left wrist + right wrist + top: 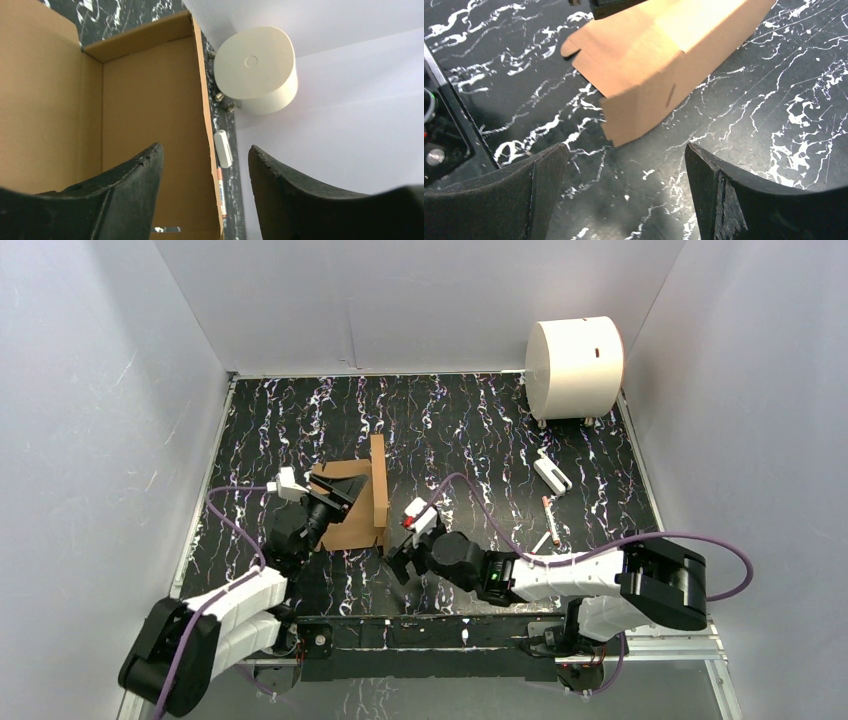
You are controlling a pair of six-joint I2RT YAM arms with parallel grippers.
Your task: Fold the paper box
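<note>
1. Near the middle-left of the black marbled worktop (480, 430), the paper box (352, 530) rests partly folded. It is well apart from the white cylinder (573, 355), which stands beyond the box toward the far right corner.
2. Left claw (330, 502) reaches into the box from its left side. Its wrist view shows the two dark fingers (125, 190) apart, with the edge of the box's right-hand wall running up between them. Neither finger presses on that edge, so the claw holds nothing. It is probably placed there to steady or crease the inner panels.
3. Right claw (398, 558) hovers just beside the box's near right corner, low over the worktop. Its jaws stand wide and empty, and the corner lies ahead of the gap. That position seems chosen for pushing or pinching the standing wall from outside.
4. The box is plain brown thin cardboard, matte, with crisp crease lines. One panel lies flat, and a long narrow wall stands upright along its right side. A further panel rises at the far end and meets that wall in an inside corner. The right wrist view shows a rounded, notched flap jutting from one end.
5. The folding looks part done: walls are raised, but the flaps appear not yet tucked.
</note>
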